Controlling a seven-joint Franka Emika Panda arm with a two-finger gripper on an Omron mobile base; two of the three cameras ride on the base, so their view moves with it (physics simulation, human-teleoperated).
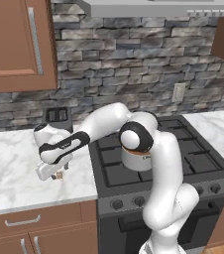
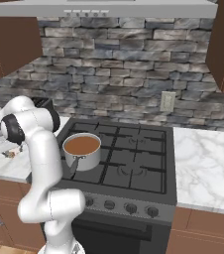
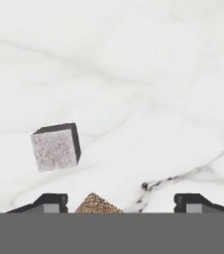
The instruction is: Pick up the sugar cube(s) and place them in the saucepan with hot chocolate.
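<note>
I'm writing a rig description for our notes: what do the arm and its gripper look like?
The arm has glossy white rounded links, with dark bands and black circular caps at the joints. No cables are visible. The gripper ends in two small dark, blocky fingertips.

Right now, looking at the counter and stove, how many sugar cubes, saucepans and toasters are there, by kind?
Sugar cubes: 2, a pale grey cube and a brownish cube
Saucepan of hot chocolate: 1
Black toaster: 1
Total: 4
</note>
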